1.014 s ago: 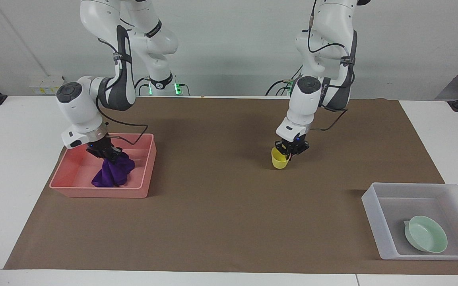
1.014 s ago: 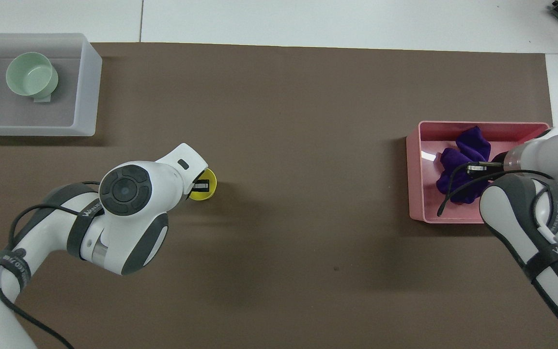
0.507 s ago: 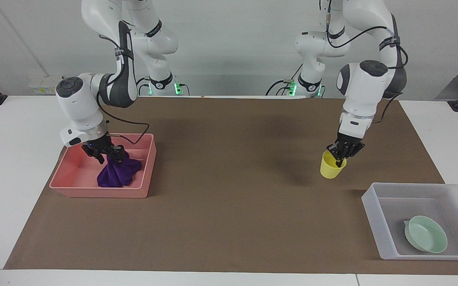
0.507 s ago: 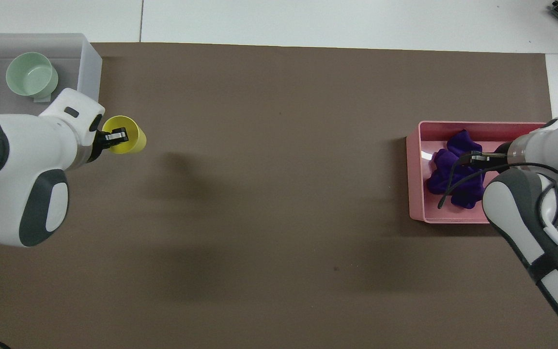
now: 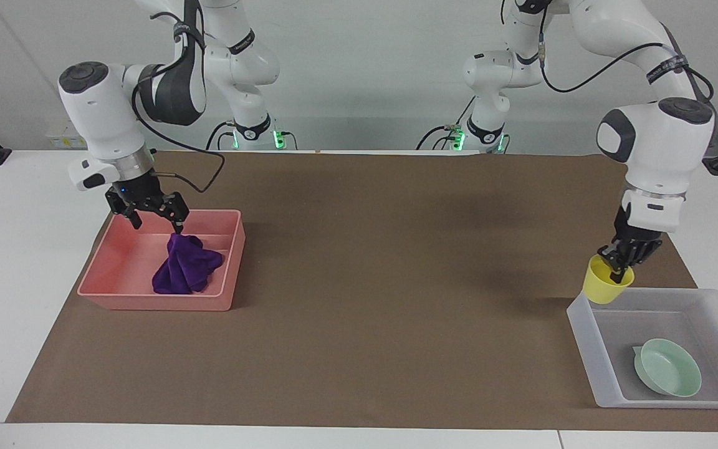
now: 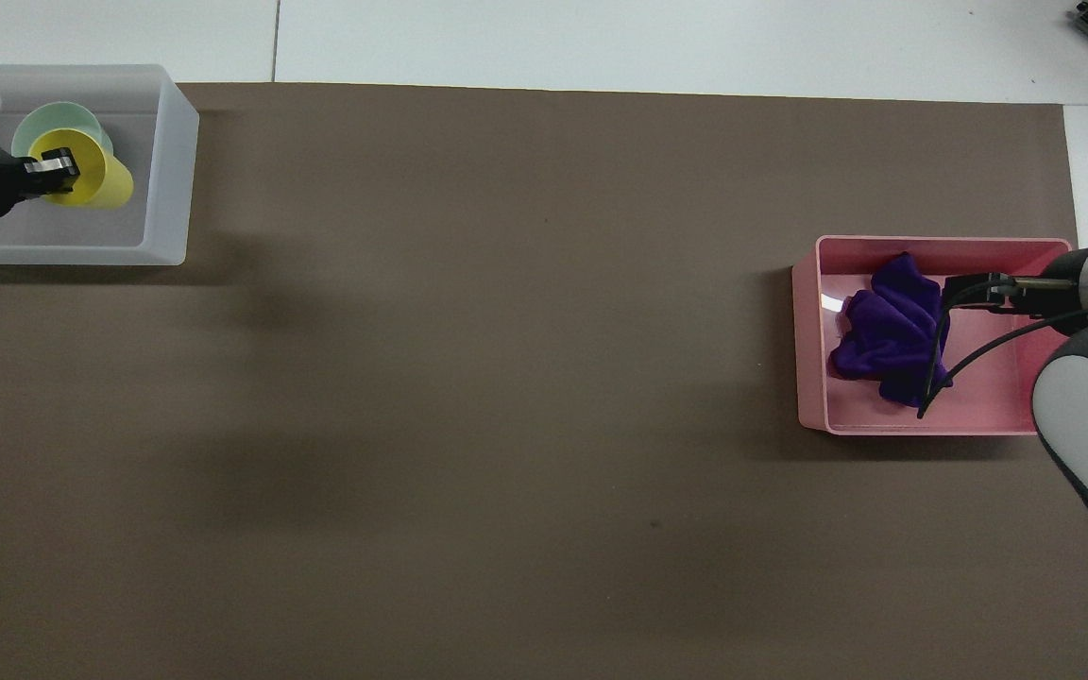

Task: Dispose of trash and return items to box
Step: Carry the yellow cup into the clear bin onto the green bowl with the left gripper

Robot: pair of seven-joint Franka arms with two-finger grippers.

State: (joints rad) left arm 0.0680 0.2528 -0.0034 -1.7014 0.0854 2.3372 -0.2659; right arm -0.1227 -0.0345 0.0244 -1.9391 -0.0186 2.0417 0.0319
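My left gripper [image 5: 624, 267] is shut on the rim of the yellow cup [image 5: 607, 288] and holds it in the air over the edge of the translucent box [image 5: 583, 340]. In the overhead view the cup [image 6: 91, 175] in the left gripper [image 6: 48, 170] covers part of the mint-green bowl [image 6: 42, 121], which lies in the box [image 6: 176, 189]. The bowl [image 5: 670, 368] rests on the box floor. The purple cloth [image 5: 187, 271] lies in the pink bin [image 5: 153, 300]. My right gripper [image 5: 154, 218] is open just above the cloth. The cloth [image 6: 889, 331], bin [image 6: 808, 359] and right gripper [image 6: 974, 291] also show from overhead.
A brown mat [image 5: 359, 312] covers most of the white table. The pink bin stands at the right arm's end and the box at the left arm's end. A black cable from the right wrist hangs over the bin.
My left gripper carried the yellow cup from mid-mat to over the box. My right gripper let go of the purple cloth in the pink bin and rose above it.
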